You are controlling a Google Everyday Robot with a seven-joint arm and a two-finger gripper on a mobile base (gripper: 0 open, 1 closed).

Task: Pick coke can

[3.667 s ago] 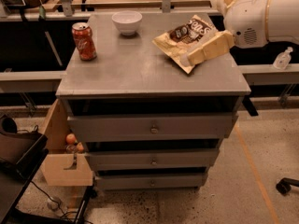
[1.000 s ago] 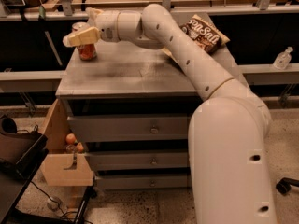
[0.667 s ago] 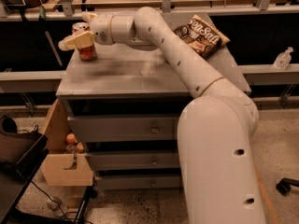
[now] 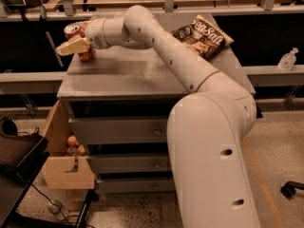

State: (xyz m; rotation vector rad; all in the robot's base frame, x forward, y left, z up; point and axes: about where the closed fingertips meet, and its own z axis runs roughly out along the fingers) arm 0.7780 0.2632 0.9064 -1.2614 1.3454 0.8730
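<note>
Coke can (image 4: 74,31) seen at left rear corner of surface (image 4: 123,75), pincer (image 4: 71,46) set across its front; gripping or not cannot be told. Can could be tipped or pushed off near left edge if hold is shallow. Chip bag (image 4: 203,36) lies well apart at right rear; nothing is blocked.

One coke can (image 4: 73,31), at the far left corner of the desk (image 4: 123,75). One claw (image 4: 71,45), right at this can, on its near side. One chip bag (image 4: 202,34), far right. Three drawers (image 4: 118,129) below. One clear bottle (image 4: 287,59), right of the desk.
</note>
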